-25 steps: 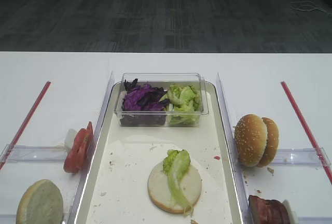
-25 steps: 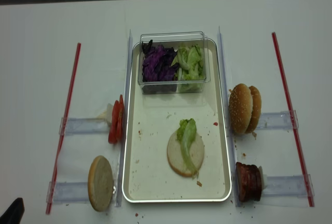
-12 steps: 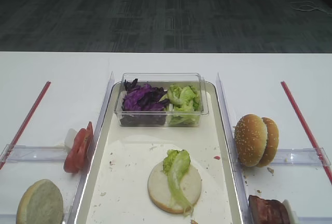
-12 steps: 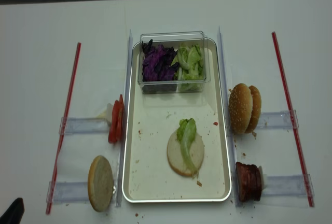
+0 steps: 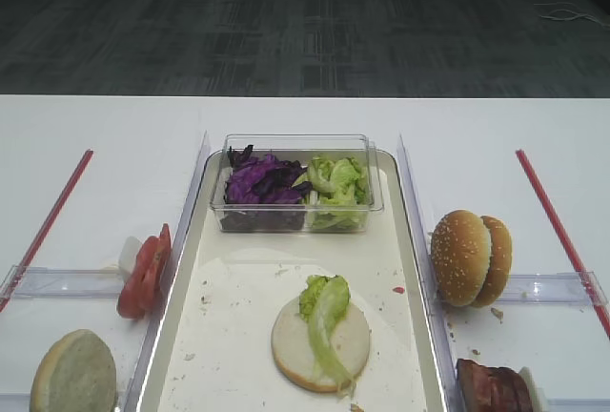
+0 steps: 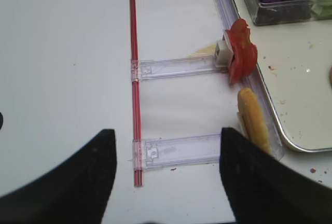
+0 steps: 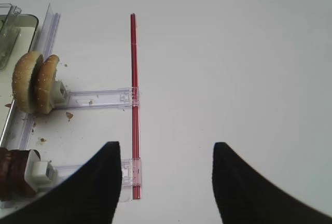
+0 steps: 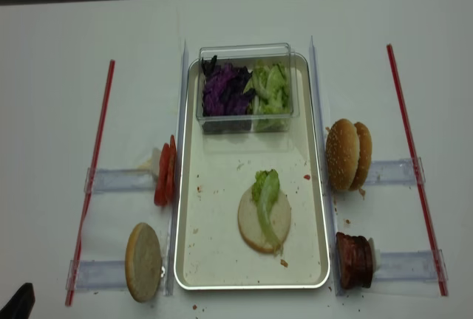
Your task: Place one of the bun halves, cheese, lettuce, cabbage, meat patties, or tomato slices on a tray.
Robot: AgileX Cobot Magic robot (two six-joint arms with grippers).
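Nearest me, my right gripper [image 7: 163,182] and my left gripper [image 6: 166,177] both hang with jaws spread and nothing between them, each over bare table outside the tray [image 8: 318,208]. On the tray floor, toward 6 o'clock, a bun half [image 8: 264,221] lies cut face up with a long curled strip of lettuce [image 8: 267,195] draped across it, so I judge two layers placed and the rest left. At 8 o'clock off the tray a second bun half [image 8: 143,261] stands on edge; tomato slices [image 8: 165,173] sit at 9 o'clock. Meat patties [image 8: 355,259] wait at 4 o'clock, sesame bun crowns [image 8: 347,154] at 3 o'clock. Farthest, at 12 o'clock, a clear tub [image 8: 246,53] holds purple cabbage [image 8: 225,90] beside more lettuce.
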